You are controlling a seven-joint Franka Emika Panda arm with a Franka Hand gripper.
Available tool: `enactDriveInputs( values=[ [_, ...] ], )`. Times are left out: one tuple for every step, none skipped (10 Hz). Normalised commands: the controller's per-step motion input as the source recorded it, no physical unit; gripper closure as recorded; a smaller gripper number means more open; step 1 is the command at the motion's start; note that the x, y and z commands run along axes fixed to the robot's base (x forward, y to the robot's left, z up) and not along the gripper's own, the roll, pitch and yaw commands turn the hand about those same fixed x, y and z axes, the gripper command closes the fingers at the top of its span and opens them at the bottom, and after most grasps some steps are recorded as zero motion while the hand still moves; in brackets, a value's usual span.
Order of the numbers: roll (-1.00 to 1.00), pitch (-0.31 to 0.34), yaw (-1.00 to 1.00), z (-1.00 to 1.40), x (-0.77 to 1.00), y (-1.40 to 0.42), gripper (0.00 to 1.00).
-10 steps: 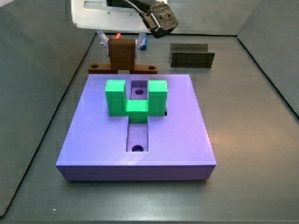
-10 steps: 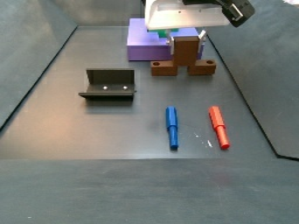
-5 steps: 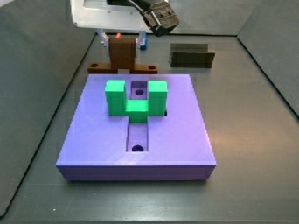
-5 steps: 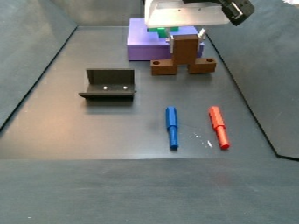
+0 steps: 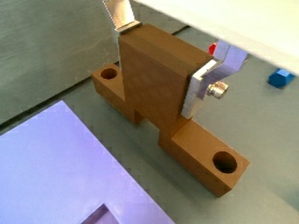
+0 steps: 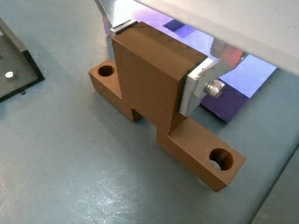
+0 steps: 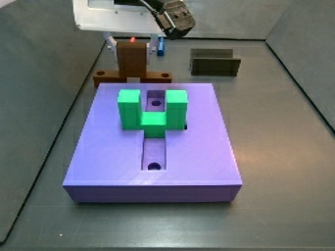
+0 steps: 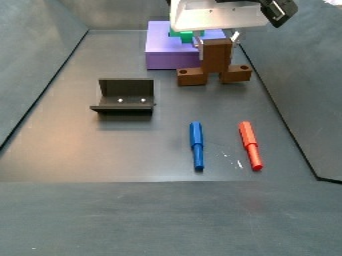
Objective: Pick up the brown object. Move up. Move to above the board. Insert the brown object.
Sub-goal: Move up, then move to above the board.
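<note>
**Brown piece gripped beside the purple board**

The floor [image 8: 147, 190] is a dark grey, dull sheet with low dark walls rising around it in both side views.

The board [image 7: 157, 147] is the largest thing, a purple-blue slab with a central groove and holes, carrying a green U-shaped block [image 7: 149, 110] at its middle.

The brown object [image 5: 162, 83] stands upright just beyond the board's far edge in a side view [image 7: 131, 62], its crosspiece low with a round hole at each end. Whether the crosspiece touches the floor cannot be told.

The gripper [image 6: 152, 61] sits over the brown object, its flat silver fingers [image 5: 216, 74] closed against the two opposite faces of the upright bar, holding it.

The fixture [image 8: 123, 97], a dark L-shaped bracket, stands well to the left of the brown object in a side view.

Nearer the camera there lie a blue peg [image 8: 197, 144] and a red peg [image 8: 250, 145], side by side but apart.
</note>
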Motion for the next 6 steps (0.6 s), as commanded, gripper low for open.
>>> enactDriveInputs(
  values=[
    [0.00,0.001,-0.01,0.82,0.01,-0.02,1.00],
    [0.00,0.032,-0.01,0.70,-0.02,-0.02,1.00],
    [-0.01,0.014,0.00,0.30,0.00,-0.02,1.00],
    [0.00,0.000,0.00,1.40,0.00,0.00,1.00],
    [0.00,0.029,0.00,1.40,-0.02,0.00,1.00],
    [-0.01,0.012,0.00,1.40,-0.05,0.00,1.00]
  ],
)
